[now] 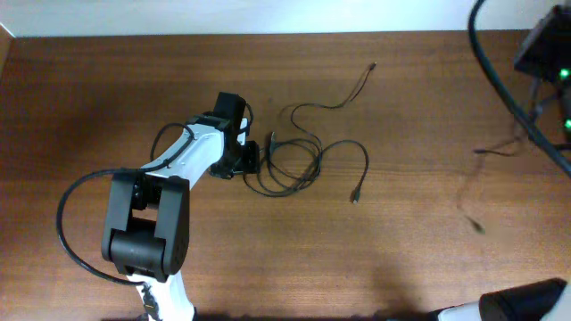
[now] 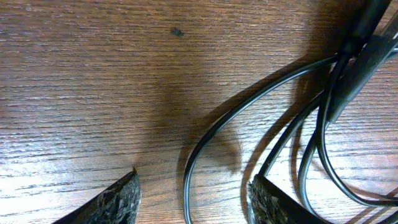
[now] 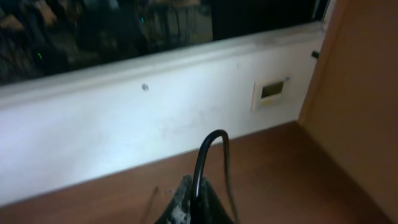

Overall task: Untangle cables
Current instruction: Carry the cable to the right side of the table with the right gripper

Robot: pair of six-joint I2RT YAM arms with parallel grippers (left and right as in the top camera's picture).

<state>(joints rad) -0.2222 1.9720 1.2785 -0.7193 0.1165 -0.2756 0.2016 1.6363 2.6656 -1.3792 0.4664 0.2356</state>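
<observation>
The cables are thin black cords sprawled in loose loops on the wooden table, with one end at the far side and a plug nearer the front. My left gripper is down at the left edge of the tangle. In the left wrist view it is open, with one cable strand lying on the table between its fingers. My right gripper is shut on a black cable and holds it raised. A blurred thin cord shows at the right in the overhead view.
Thick black arm wires and a black box with green lights sit at the far right. The right arm's base is at the bottom right. The right wrist view faces a white wall with a small panel.
</observation>
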